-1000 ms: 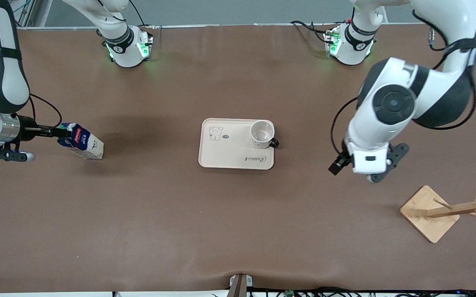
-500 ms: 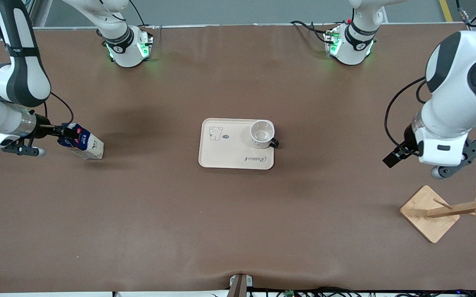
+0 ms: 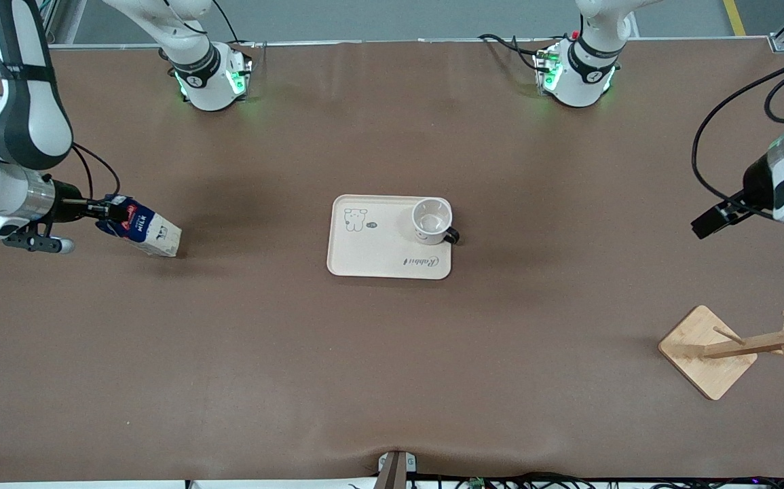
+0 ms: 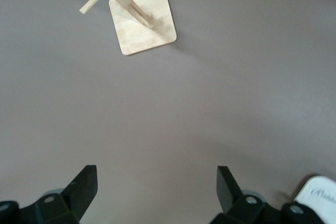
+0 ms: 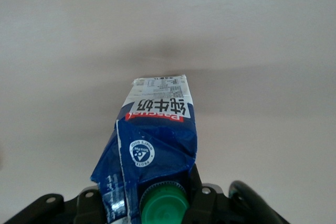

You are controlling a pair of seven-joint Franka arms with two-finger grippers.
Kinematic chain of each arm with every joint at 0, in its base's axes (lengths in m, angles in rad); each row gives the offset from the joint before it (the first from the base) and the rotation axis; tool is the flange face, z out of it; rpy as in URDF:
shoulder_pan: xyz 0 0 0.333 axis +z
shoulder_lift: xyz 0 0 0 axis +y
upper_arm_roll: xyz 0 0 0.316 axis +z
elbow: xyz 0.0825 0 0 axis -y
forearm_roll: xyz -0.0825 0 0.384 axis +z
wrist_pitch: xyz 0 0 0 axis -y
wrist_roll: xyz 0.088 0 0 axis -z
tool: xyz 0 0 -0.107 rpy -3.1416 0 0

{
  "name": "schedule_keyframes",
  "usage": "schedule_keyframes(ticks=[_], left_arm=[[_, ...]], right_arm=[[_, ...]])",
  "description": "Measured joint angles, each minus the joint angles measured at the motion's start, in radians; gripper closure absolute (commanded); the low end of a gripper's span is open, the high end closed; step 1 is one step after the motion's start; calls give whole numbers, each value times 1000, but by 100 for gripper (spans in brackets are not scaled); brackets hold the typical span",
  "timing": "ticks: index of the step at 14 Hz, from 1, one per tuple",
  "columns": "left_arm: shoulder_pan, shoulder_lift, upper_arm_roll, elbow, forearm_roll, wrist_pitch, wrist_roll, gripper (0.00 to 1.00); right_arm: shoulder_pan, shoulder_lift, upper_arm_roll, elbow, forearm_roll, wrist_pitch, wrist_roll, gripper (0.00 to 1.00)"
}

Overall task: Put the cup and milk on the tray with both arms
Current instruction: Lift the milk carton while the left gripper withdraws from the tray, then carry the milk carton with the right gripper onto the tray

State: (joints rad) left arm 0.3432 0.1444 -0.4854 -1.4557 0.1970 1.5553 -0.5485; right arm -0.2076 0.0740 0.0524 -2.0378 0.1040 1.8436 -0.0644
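Here the right gripper (image 3: pixel 101 210) clamps the milk (image 3: pixel 142 229) by its top above the table (image 3: pixel 392 353). The cup (image 3: pixel 431 221) sits on the tray (image 3: pixel 371 244). The left gripper (image 4: pixel 155 192) hangs released near the wooden rack (image 3: pixel 731 350).

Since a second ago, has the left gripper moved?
Yes. The left gripper has pulled away from the tray, out toward the left arm's end of the table.
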Motion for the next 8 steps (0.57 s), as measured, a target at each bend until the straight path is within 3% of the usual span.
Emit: schedule_keyframes(ticks=[2,6,8], left_arm=[[-48,-37,74,-1,-45,-16,73,0],[-273,-141,396,-79,-132,-32,279,0],[-301,-195,448,-130,-154,-32,337,0]], right_arm=[[69,-5,11,96,6,-121,1,100],[276,-8,22,217,28,-176,179,100],[401,-4,25,272,31,-220,317,100]])
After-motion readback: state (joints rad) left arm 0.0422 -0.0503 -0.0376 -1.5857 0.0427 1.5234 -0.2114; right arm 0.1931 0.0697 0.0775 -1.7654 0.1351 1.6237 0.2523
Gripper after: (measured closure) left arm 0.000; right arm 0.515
